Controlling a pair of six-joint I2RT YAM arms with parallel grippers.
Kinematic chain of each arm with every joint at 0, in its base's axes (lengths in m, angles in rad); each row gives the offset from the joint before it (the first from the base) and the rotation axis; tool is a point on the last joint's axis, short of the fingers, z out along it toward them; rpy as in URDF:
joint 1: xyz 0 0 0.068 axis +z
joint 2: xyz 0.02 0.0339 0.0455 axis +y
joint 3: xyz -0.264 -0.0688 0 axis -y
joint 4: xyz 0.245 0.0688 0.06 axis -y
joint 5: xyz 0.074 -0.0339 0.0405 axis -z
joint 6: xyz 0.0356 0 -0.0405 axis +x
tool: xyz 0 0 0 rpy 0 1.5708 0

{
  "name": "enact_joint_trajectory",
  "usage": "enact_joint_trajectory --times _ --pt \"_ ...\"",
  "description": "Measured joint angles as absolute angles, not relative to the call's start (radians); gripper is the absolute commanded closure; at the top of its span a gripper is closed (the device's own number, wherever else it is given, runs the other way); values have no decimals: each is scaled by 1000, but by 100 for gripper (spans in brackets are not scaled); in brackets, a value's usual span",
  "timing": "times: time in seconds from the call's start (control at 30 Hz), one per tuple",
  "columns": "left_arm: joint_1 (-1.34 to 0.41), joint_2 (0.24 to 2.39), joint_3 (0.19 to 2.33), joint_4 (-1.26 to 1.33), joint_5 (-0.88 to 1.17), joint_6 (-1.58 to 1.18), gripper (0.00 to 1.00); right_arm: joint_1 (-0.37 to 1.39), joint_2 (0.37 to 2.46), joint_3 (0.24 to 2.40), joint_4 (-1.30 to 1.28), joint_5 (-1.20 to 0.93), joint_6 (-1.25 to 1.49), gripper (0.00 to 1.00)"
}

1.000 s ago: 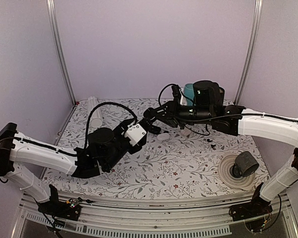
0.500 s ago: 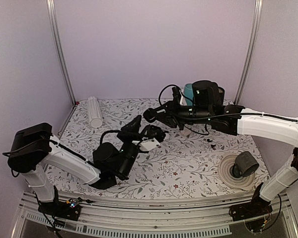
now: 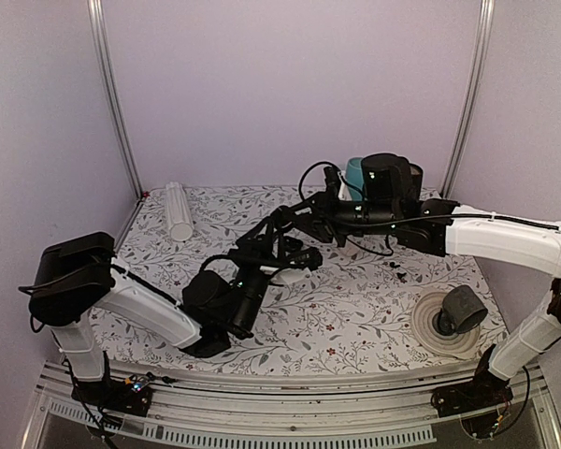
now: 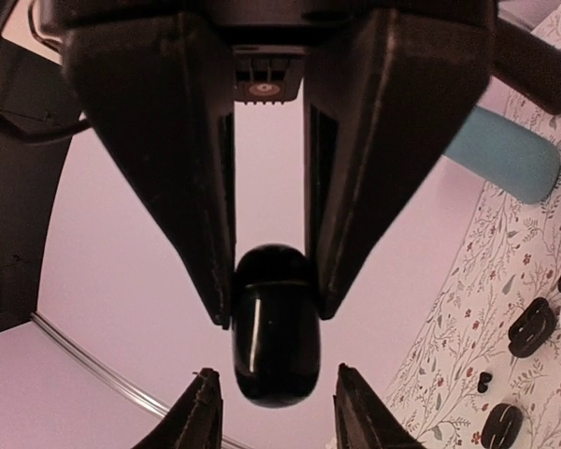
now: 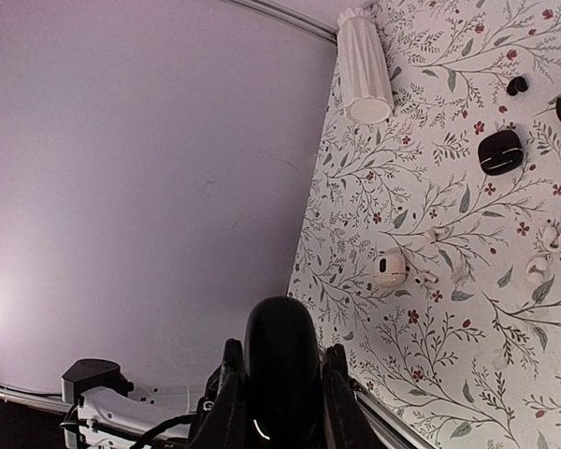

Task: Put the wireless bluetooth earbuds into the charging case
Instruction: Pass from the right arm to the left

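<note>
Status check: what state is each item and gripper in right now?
black case: closed, held off the table
right gripper: shut on the black case
left gripper: fingers flank the case, grip unclear
white case: on table, looks closed
white earbuds: loose on table
ribbed cup: on its side

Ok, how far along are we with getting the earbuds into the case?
Nothing looks seated yet. In hand: the right tool grips a black charging case in mid-air, and it looks closed. The left tool has its fingers around the case's other end, though whether they grip it is unclear. Left to do: a black earbud and a white earbud lie loose on the floral table cover, so opening the case and every insertion remain.
</note>
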State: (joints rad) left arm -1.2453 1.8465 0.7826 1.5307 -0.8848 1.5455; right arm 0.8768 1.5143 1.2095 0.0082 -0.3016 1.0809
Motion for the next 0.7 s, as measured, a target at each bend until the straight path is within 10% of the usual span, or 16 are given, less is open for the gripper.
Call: enact_joint_trajectory --times 0.7 --pt "-1246 1853 813 1531 -880 1530 71 877 1522 1190 46 -322 1100 97"
